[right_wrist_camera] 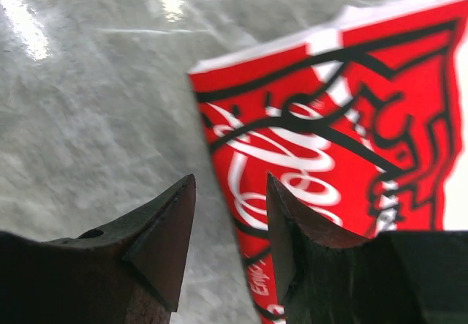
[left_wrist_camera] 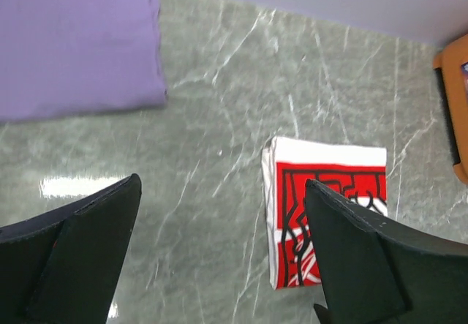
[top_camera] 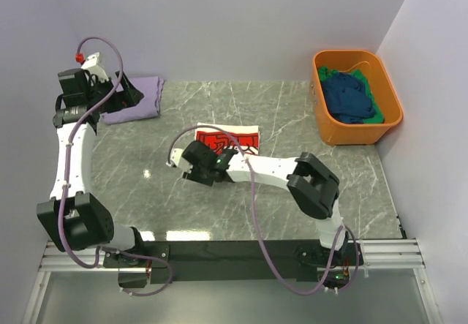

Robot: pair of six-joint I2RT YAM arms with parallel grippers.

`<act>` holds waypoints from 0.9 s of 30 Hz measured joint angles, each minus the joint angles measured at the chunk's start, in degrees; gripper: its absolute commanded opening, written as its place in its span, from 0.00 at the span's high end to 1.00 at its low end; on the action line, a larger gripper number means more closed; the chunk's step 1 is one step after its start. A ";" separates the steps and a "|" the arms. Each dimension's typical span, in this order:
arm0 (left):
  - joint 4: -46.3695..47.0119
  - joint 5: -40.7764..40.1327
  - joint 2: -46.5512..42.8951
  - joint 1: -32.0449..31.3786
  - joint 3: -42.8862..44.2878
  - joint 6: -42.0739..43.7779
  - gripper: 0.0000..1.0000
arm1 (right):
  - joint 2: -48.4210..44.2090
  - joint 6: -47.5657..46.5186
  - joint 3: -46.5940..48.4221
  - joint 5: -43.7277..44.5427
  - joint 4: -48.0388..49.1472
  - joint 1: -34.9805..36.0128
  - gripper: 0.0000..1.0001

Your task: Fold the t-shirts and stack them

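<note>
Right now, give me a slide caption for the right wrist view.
Right jaws, slightly parted and empty, poised at the edge of the folded red-and-white shirt on the marble table.

Bright even overhead light, soft shadows; white glare streaks on the marble table (right_wrist_camera: 22,17) beyond the right gripper (right_wrist_camera: 230,185), itself dark and soft-focused.

Soft cloth t-shirts — one folded white-and-red shirt (top_camera: 241,135), one folded lavender shirt (top_camera: 142,97), one crumpled dark blue shirt (top_camera: 349,99), one green shirt (top_camera: 376,117) — plus one orange plastic tub (top_camera: 351,132).
</note>
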 measured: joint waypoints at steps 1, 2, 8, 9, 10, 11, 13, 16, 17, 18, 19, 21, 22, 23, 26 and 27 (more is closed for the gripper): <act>-0.79 0.11 0.52 0.44 0.00 0.04 0.01 | 0.79 0.00 0.02 0.39 0.26 0.59 0.49; -1.66 0.15 0.94 0.74 -0.07 0.02 0.01 | 1.29 0.00 0.02 0.57 0.42 0.98 0.49; -3.80 0.57 1.07 0.94 -2.89 0.09 0.01 | 2.10 0.17 1.33 0.72 2.12 1.20 0.49; -4.09 0.59 0.92 0.94 -3.58 0.11 0.00 | 2.32 0.22 1.49 0.52 2.62 1.20 0.49; -4.44 0.61 0.79 0.94 -4.15 0.11 0.00 | 2.49 0.28 1.51 0.26 2.93 1.20 0.50; -4.74 0.63 0.59 0.94 -4.83 0.13 0.01 | 2.80 0.44 1.51 -0.11 3.23 1.18 0.49; -5.22 0.70 0.20 0.94 -5.73 0.15 0.01 | 3.65 0.81 1.51 -1.16 3.41 1.16 0.50; -5.25 0.94 -0.61 0.94 -6.82 0.15 0.01 | 5.35 1.29 1.51 -2.45 3.43 1.16 0.50; -5.22 0.98 -0.85 0.94 -7.08 0.17 0.01 | 5.79 1.36 1.51 -2.69 3.43 1.16 0.50; -5.20 1.01 -1.11 0.94 -7.41 0.15 0.00 | 6.27 1.51 1.51 -2.91 3.45 1.16 0.50; -5.20 1.05 -1.29 0.94 -7.65 0.13 0.01 | 6.71 1.68 1.51 -3.04 3.63 1.16 0.53; -5.05 1.07 -1.44 0.94 -8.28 0.09 0.01 | 7.56 1.81 1.51 -3.06 4.37 1.16 0.59; -5.03 1.11 -1.44 0.94 -8.70 0.07 0.00 | 7.63 1.81 1.60 -2.99 4.74 1.16 0.61; -5.01 1.20 -1.44 0.94 -9.22 0.04 0.01 | 7.76 1.95 1.60 -2.80 5.18 1.16 0.62; -4.66 1.70 -1.49 0.94 -11.45 -0.20 0.00 | 7.91 2.01 1.60 -2.14 5.88 1.16 0.71; -4.52 1.99 -1.53 0.94 -12.26 -0.33 0.00 | 7.91 1.95 1.57 -1.97 6.05 1.16 0.79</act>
